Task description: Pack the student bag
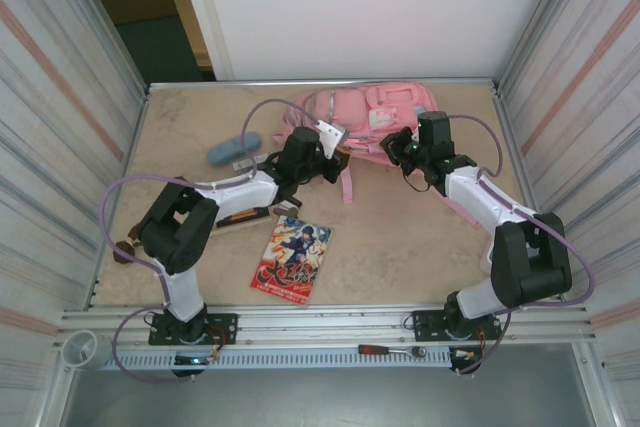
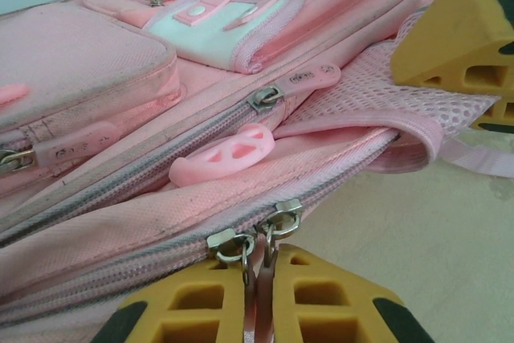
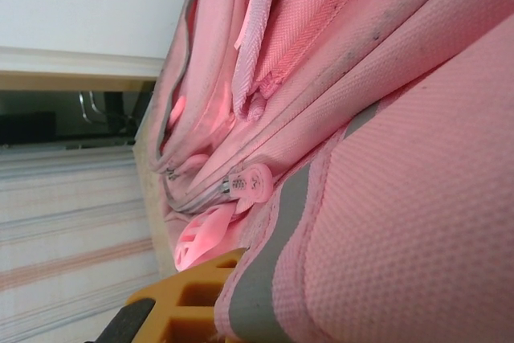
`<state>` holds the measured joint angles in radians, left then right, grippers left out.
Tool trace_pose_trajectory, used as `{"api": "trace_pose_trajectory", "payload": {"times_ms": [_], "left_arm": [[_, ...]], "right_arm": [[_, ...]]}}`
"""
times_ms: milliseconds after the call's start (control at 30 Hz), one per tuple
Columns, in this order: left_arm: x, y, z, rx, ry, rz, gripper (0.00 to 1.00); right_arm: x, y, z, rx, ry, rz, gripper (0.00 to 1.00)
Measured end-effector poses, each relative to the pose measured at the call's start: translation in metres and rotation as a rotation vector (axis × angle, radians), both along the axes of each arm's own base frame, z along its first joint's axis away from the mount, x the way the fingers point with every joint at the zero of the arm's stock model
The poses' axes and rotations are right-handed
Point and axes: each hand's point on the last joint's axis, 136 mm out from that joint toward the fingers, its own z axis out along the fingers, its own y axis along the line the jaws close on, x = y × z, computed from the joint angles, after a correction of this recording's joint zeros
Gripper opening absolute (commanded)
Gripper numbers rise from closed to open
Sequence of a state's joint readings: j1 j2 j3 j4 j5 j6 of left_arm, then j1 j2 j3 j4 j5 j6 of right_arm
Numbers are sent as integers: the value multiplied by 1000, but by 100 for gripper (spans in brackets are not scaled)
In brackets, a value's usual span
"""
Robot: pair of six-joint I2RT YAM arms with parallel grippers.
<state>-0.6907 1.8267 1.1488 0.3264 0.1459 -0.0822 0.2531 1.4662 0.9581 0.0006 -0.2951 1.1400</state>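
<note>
The student bag (image 1: 372, 110) is a large pink backpack lying flat at the back of the table. My left gripper (image 1: 333, 153) is at its near edge. In the left wrist view this gripper (image 2: 261, 272) is shut on a pink zipper pull hanging from two metal sliders (image 2: 280, 216) of a closed zip. My right gripper (image 1: 398, 148) reaches the bag from the right. In the right wrist view it (image 3: 238, 311) is shut on the bag's fabric beside a grey reflective strip (image 3: 277, 263), with one yellow finger (image 3: 189, 299) showing and the other hidden behind the fabric.
A colourful comic book (image 1: 293, 259) lies on the table between the arms. A grey-blue pencil case (image 1: 233, 149) sits left of the bag. A dark flat object (image 1: 243, 215) lies under the left arm. Striped curtains enclose the table on both sides.
</note>
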Motion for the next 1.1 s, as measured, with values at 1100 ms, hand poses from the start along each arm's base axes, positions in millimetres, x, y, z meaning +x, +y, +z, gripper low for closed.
{"api": "trace_pose_trajectory", "payload": {"times_ms": [1100], "left_arm": [[-36, -32, -17, 13, 89, -100, 38]], "right_arm": [[12, -8, -18, 7, 20, -79, 4]]}}
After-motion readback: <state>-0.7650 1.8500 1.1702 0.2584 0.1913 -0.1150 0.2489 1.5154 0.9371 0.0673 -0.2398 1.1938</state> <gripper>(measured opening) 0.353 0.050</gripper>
